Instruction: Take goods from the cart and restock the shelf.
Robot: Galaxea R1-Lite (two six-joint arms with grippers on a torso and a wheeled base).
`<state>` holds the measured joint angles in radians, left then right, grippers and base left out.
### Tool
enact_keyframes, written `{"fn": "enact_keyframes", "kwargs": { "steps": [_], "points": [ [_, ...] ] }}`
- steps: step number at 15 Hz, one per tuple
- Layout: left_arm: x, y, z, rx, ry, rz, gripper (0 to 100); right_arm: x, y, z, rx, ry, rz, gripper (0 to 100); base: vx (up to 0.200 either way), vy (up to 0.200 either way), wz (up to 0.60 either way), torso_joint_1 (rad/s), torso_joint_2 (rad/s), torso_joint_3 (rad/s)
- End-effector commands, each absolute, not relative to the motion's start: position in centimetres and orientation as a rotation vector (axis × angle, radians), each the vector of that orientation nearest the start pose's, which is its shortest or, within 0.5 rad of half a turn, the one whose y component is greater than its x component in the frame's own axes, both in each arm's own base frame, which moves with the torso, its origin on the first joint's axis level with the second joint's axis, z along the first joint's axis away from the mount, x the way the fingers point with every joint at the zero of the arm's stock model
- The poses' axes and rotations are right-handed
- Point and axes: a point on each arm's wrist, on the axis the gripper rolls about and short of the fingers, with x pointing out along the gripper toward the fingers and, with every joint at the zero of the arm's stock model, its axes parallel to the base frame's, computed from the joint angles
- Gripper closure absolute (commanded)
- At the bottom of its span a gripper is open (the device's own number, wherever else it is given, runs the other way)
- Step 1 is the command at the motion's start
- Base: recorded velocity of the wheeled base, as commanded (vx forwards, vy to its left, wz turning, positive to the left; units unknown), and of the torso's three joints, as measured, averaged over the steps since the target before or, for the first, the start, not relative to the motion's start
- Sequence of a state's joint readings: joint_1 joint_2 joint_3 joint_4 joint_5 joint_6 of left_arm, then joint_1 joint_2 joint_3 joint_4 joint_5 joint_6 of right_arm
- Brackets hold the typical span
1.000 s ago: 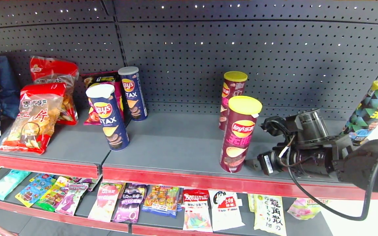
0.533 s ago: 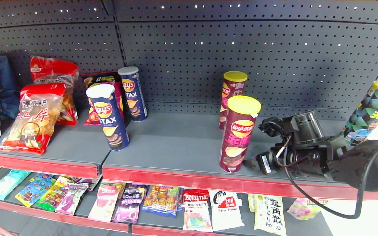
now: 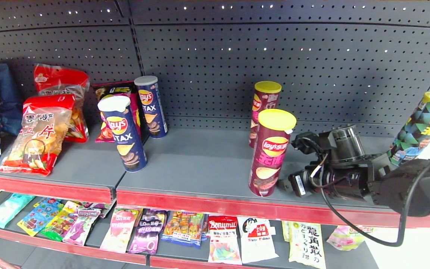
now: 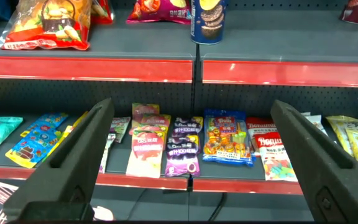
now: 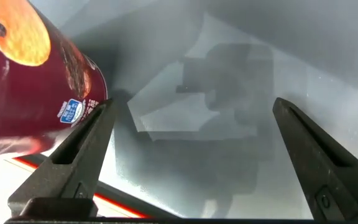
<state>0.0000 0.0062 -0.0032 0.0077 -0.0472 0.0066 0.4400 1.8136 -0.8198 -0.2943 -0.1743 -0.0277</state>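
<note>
A maroon chip can with a yellow lid (image 3: 271, 157) stands near the front of the grey shelf (image 3: 200, 164). A second one (image 3: 264, 104) stands behind it. My right gripper (image 3: 283, 184) lies low on the shelf just right of the front can's base. In the right wrist view this gripper (image 5: 192, 104) is open, and the can (image 5: 30, 93) sits beside one finger (image 5: 79, 155), outside the gap. My left gripper (image 4: 191, 106) is open and holds nothing, facing the lower shelf from below the shelf's red edge (image 4: 278, 71).
Two blue chip cans (image 3: 123, 132) (image 3: 150, 106) and red snack bags (image 3: 39, 134) fill the shelf's left part. A patterned can (image 3: 422, 127) stands at the far right. Bare shelf lies between the blue and maroon cans. Flat candy packets (image 3: 185, 231) line the lower shelf.
My right arm has crept left along the shelf towards the front maroon can, and the can has shifted slightly left. Everything else is still.
</note>
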Motion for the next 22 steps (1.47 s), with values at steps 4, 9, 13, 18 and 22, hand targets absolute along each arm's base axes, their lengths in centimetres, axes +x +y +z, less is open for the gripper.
{"fn": "enact_keyframes", "kwargs": {
  "steps": [4, 9, 13, 18, 22],
  "points": [
    [-2.2, -0.1, 7.6, 0.007, 0.012, -0.048, 0, 28.1, 13.0, 12.0, -0.248, 0.663, 0.264, 0, 0.0, 0.0, 0.0, 0.0, 0.0, 0.0],
    [-2.2, -0.1, 7.6, 0.007, 0.012, -0.048, 0, 27.9, 13.5, 12.0, -0.254, 0.66, 0.282, 0, 0.0, 0.0, 0.0, 0.0, 0.0, 0.0],
    [-2.2, -0.1, 7.6, 0.006, 0.012, -0.048, 0, 28.0, 13.7, 12.0, -0.253, 0.651, 0.285, 0, 0.0, 0.0, 0.0, 0.0, 0.0, 0.0],
    [-2.2, -0.1, 7.6, 0.007, 0.012, -0.048, 0, 28.1, 13.8, 12.0, -0.252, 0.648, 0.285, 0, 0.0, 0.0, 0.0, 0.0, 0.0, 0.0],
    [-2.2, -0.1, 7.6, 0.007, 0.012, -0.048, 0, 28.1, 14.2, 12.1, -0.253, 0.642, 0.297, 0, 0.0, 0.0, 0.0, 0.0, 0.0, 0.0]
  ]
}}
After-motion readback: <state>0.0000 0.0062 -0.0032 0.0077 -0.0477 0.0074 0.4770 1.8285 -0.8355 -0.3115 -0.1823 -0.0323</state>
